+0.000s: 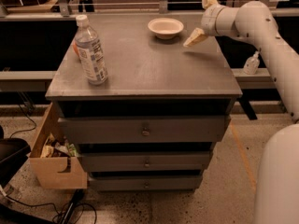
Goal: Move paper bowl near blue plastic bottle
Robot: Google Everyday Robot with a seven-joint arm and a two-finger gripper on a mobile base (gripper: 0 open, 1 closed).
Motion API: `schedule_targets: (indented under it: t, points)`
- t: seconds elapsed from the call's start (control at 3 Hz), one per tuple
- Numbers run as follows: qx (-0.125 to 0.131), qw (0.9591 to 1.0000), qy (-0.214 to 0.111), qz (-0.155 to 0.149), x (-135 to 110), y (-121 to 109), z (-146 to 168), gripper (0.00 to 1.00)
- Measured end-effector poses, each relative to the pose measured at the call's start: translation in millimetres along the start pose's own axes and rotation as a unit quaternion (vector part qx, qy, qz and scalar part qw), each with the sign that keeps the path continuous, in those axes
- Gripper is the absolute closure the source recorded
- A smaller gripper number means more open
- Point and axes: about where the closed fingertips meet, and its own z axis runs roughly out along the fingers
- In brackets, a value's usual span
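Note:
The paper bowl (pixel 165 28) is cream-white and sits upright at the back of the grey cabinet top (pixel 149 73), right of centre. The blue plastic bottle (pixel 91 52), with white cap and printed label, stands upright near the top's left edge, well apart from the bowl. My gripper (pixel 201 17) hovers just right of the bowl, above the back right of the top. It is open and empty, with one fingertip (pixel 195 37) low beside the bowl and the other raised behind it. It does not touch the bowl.
The cabinet has three drawer fronts (pixel 145 130) below the top. A small pump-top bottle (pixel 251 63) stands on a ledge to the right. An open cardboard box (pixel 56 164) and cables lie on the floor at the left. My white arm (pixel 275 181) fills the lower right.

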Motion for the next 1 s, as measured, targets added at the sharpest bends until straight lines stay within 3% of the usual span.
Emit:
schedule_targets:
  t: [0.33, 1.0]
  points:
    - [0.031, 0.9995, 0.006, -0.007, 4, -1, 29, 0.00]
    - [0.049, 0.9983, -0.007, -0.030, 5, -2, 61, 0.00]
